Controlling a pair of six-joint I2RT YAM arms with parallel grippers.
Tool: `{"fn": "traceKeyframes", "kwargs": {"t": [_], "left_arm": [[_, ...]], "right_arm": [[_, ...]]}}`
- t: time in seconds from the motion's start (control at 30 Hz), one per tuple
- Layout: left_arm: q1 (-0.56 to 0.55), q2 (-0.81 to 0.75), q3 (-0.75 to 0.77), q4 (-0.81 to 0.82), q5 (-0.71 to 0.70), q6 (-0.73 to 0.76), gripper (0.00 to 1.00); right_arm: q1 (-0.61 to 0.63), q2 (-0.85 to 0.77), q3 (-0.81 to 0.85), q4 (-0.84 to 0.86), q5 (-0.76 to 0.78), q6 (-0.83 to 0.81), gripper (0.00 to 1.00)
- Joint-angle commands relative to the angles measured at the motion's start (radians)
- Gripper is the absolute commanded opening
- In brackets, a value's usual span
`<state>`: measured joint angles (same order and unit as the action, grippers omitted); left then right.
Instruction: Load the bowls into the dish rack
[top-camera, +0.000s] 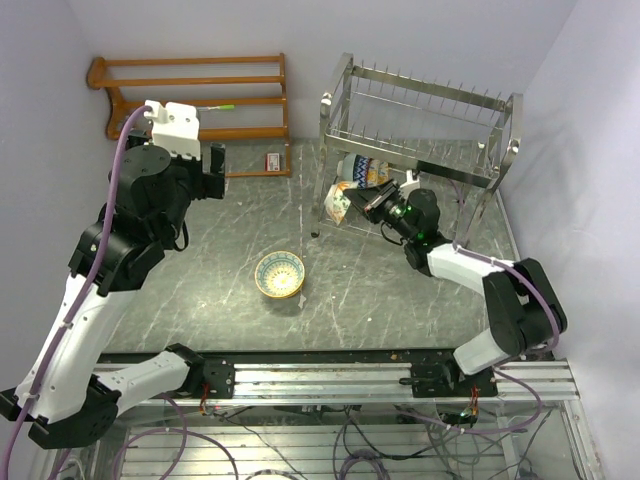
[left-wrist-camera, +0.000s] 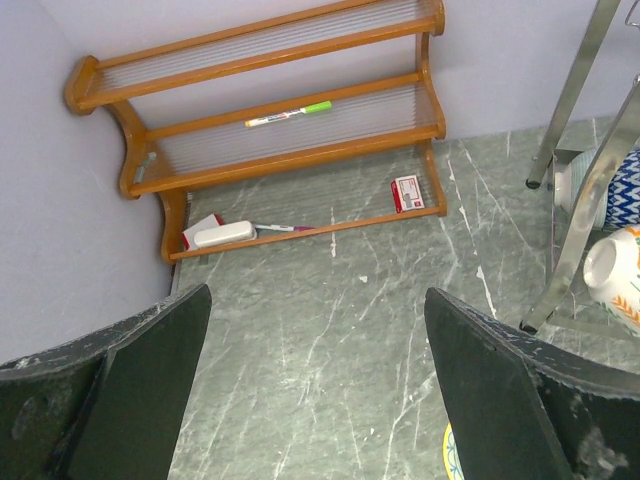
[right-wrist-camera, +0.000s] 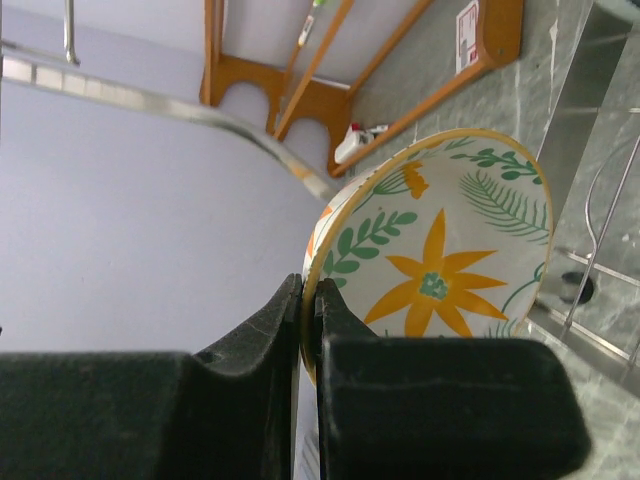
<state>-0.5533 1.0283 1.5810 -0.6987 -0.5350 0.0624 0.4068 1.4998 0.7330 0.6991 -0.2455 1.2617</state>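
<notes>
Marbled grey-green tabletop (top-camera: 180, 290) from above: yellow-teal bowl (top-camera: 279, 274) sits mid-surface. Left pincer (top-camera: 216, 160) hangs near wooden shelf (top-camera: 200, 100). Right pincer (top-camera: 358, 202) reaches the dish rack (top-camera: 430, 100) at its lower tier.
Left wrist: fingers spread wide, released.
Right wrist: pincer clenched on rim of orange-flower bowl (right-wrist-camera: 440, 260), which is tilted on edge.

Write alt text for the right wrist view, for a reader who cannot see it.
The right gripper pinches the rim of a cream bowl painted with an orange flower and green leaves. Behind it run a silver bar of the dish rack, a brown wooden shelf and a pale wall.
</notes>
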Motion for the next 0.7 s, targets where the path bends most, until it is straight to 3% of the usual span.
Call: {"fn": "traceKeyframes", "kwargs": {"t": [0.0,0.33,0.47,0.67], "left_arm": [[-0.007,0.004,0.009,0.047,0.009,0.02,0.99],[-0.008,0.005,-0.011,0.05,0.006,0.035,0.99],[-0.009,0.005,-0.017,0.055,0.007,0.043,0.99],[-0.013,0.008,-0.021,0.057,0.003,0.05,0.99]], "right_arm": [[-0.02,0.071,0.068,0.206,0.02,0.044,0.0],[-0.068,0.224,0.077,0.335,-0.007,0.087,0.0],[-0.087,0.311,0.126,0.396,-0.098,0.111,0.0],[-0.097,0.353,0.133,0.379,-0.126,0.085,0.0]]}}
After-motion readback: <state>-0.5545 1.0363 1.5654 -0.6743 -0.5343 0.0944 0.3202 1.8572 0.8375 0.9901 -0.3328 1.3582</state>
